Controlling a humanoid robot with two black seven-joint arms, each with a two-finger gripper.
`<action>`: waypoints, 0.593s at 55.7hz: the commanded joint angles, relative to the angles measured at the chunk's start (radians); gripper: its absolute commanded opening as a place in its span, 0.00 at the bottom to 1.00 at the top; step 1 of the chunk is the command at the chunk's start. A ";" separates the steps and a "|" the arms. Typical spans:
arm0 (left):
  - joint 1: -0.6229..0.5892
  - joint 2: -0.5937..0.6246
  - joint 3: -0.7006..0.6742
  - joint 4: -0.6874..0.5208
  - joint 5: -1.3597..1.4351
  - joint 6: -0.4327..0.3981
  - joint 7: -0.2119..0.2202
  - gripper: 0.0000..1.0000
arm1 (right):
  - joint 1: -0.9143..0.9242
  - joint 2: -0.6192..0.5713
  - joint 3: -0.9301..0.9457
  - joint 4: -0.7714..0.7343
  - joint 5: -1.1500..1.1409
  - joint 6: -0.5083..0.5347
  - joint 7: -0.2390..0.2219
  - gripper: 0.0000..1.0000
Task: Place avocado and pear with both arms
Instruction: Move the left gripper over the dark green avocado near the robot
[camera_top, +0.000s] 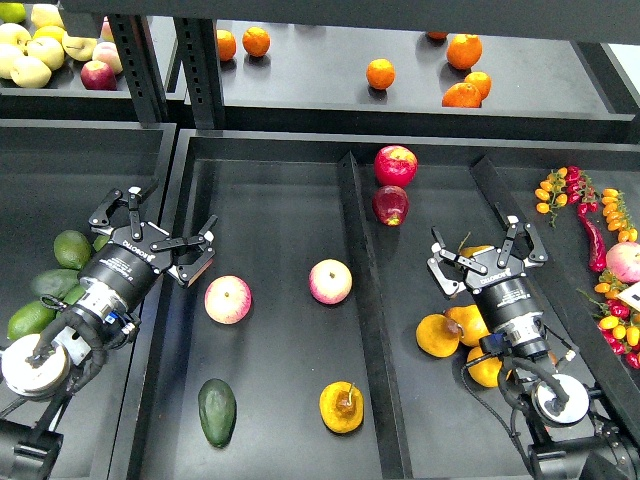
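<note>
- Left claw (152, 222) hangs with both fingers spread wide and nothing between them, above the dividing wall at the left edge of the middle bin (270, 200).
- Right claw (487, 250) is likewise spread and empty, poised over the right-hand bin, directly above a cluster of golden pears (455, 330) that lies just below it.
- Closest to the left claw, just to its right and a little nearer the camera, sits a pink-and-yellow apple (228, 299); a second such apple (330, 281) lies farther right.
- Well below the left claw, toward the near edge, rests the avocado (217, 411), dark green, apart from everything.
- Beside it to the right, down and left of the right claw across the divider, lies the pear (342, 406), stem up.
- Left of the left claw, lime-green avocados (55, 275) crowd the neighbouring bin.
</note>
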 joint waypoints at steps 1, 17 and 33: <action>0.000 0.000 -0.003 0.001 0.000 -0.001 0.014 1.00 | 0.001 0.000 -0.009 -0.002 -0.001 0.000 0.000 1.00; -0.009 0.000 -0.046 0.008 0.005 -0.031 0.000 1.00 | 0.001 0.000 -0.007 -0.002 -0.001 0.000 0.000 1.00; -0.008 0.000 -0.048 0.002 0.004 -0.035 0.006 1.00 | 0.001 0.000 -0.007 -0.002 -0.001 0.000 0.000 1.00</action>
